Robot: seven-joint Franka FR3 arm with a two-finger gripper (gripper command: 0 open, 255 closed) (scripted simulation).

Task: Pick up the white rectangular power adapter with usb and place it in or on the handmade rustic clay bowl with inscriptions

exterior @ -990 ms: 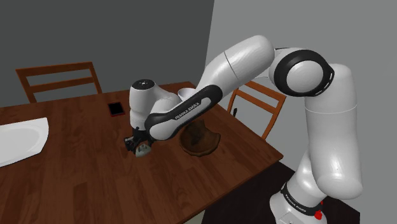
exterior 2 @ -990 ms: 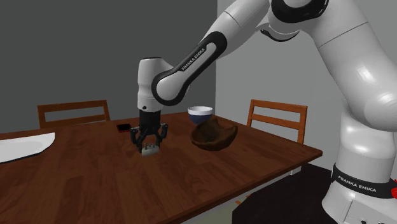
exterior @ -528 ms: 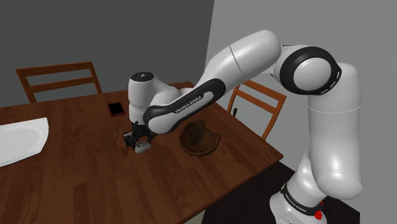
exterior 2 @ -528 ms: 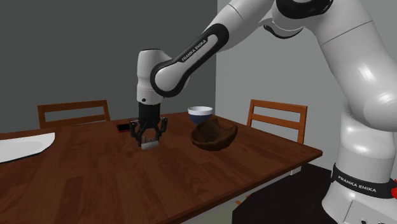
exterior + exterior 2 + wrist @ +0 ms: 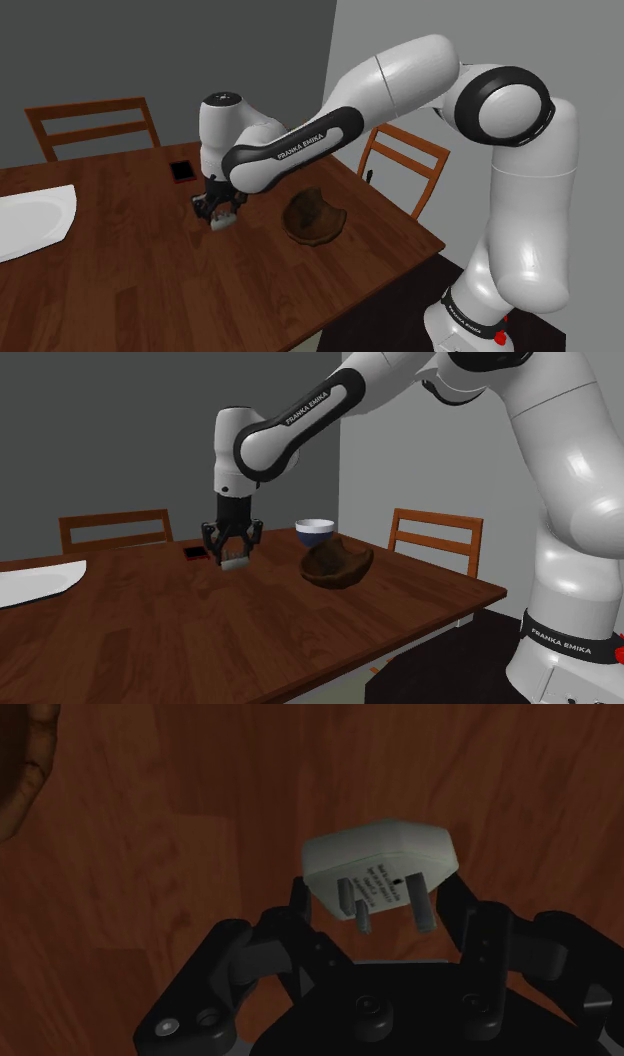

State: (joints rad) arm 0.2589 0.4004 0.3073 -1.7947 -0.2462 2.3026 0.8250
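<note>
Clasping a pale grey-white power adapter point(image 5: 380, 854) between them, the two black fingers point(image 5: 470, 919) point downward, its metal prongs point(image 5: 422, 902) facing the hand. It hangs above the wooden table point(image 5: 250, 627), apart from the brown clay bowl point(image 5: 338, 565) toward the second exterior view's right.

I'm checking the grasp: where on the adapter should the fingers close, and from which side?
Across its two opposite sides, coming from the pronged face, as the gripper holds the adapter now: the body is a squat block, and the prongs point back between the fingers without touching them.
</note>
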